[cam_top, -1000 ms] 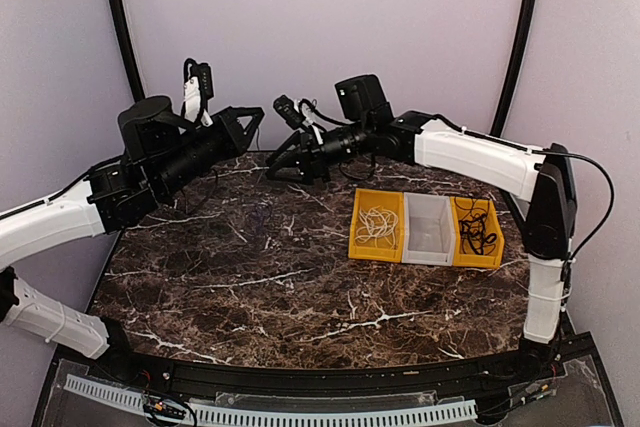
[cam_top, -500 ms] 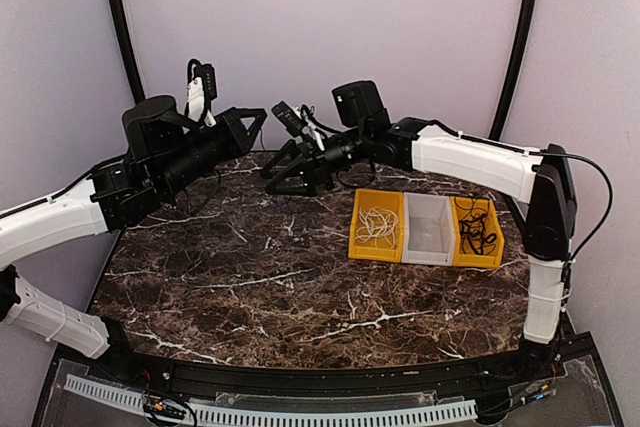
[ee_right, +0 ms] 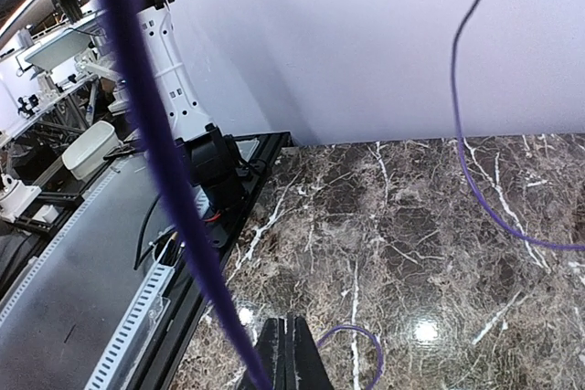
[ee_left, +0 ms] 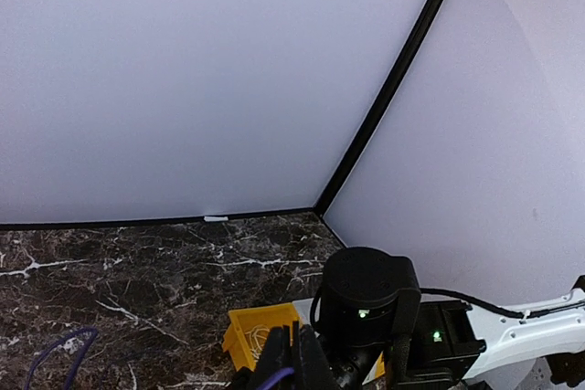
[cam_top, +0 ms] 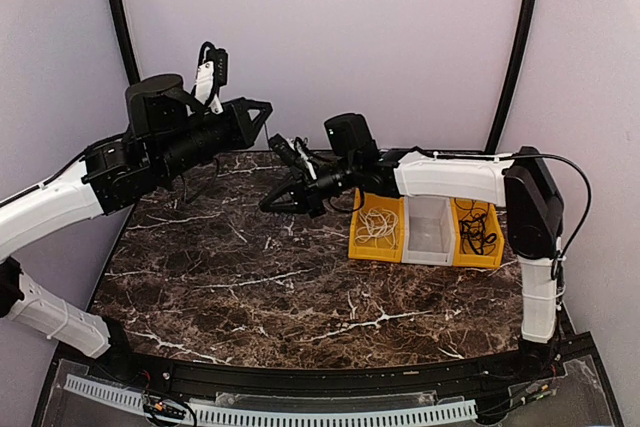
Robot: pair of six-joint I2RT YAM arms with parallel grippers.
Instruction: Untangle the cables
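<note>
Standing in a row at 3 o'clock on the desk [cam_top: 250, 277], a yellow bin [cam_top: 356, 239] holds white cables [cam_top: 377, 225], a grey bin [cam_top: 413, 239] sits mid-row, and a second yellow bin [cam_top: 497, 239] holds black cables [cam_top: 477, 227]. At 11 o'clock the raised left hand [cam_top: 265, 109] pinches a purple cable [ee_right: 155, 152]; the right hand [cam_top: 268, 205] is closed, its grip on that cable unclear.

Pictured on my dark, white-veined marble counter [cam_top: 250, 277]: a grey bin [cam_top: 430, 237] between a left yellow bin [cam_top: 372, 255] and a right yellow bin [cam_top: 478, 261].

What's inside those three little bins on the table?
The left yellow bin holds white cables, the right yellow bin black cables; the middle grey bin looks empty. The right arm hides their far rims.
</note>
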